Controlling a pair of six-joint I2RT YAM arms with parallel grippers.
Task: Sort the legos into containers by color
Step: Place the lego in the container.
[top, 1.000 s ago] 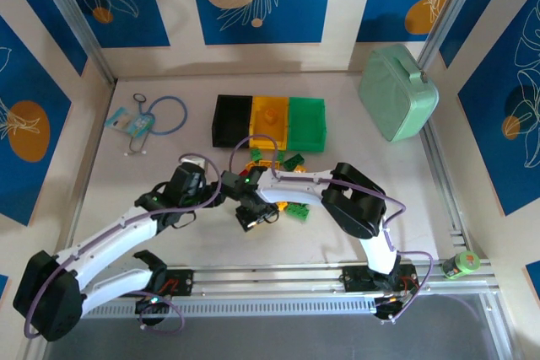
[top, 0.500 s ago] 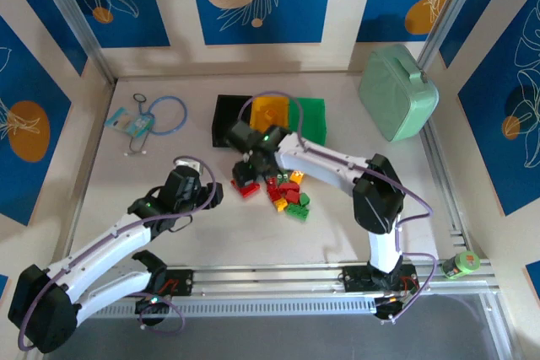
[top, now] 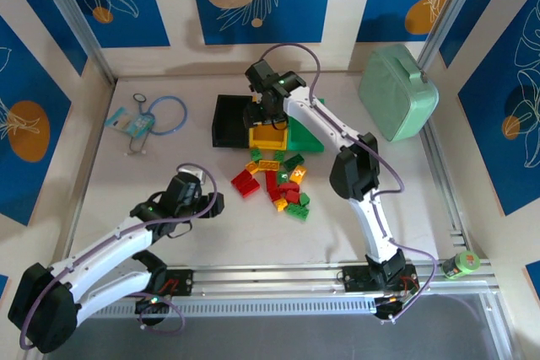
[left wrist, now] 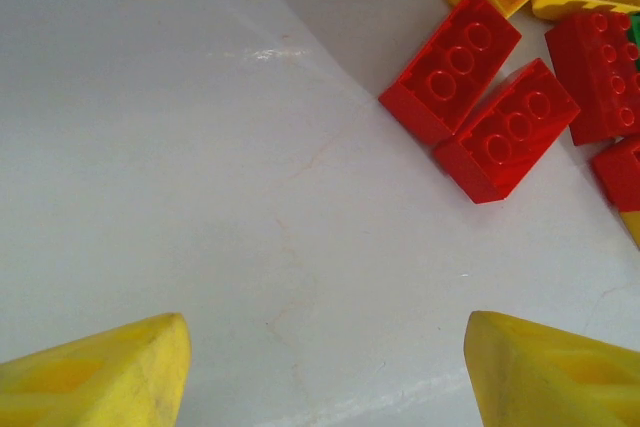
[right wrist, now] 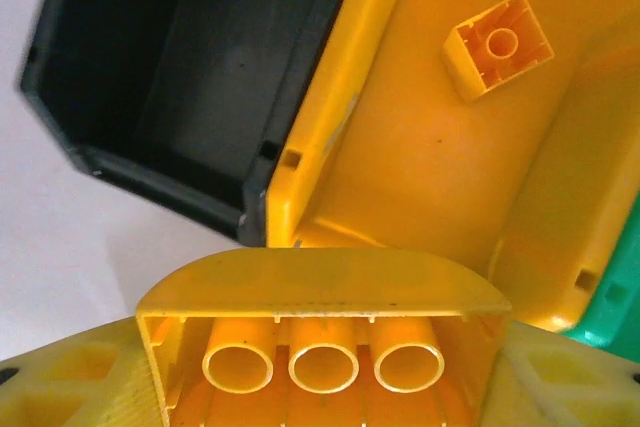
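Yellow brick (right wrist: 322,297) clamped in right gripper (right wrist: 320,377), above yellow bin (right wrist: 400,187). Left gripper (left wrist: 320,357) jaws apart, empty, over table (left wrist: 150,147) near red bricks (left wrist: 450,67).

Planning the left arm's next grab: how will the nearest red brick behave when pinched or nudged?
The red brick looks rigid, with crisp moulded edges. Probably light: the yellow brick shows a hollow underside. Its glossy faces may slide on the smooth table; lying flat, it should not roll.
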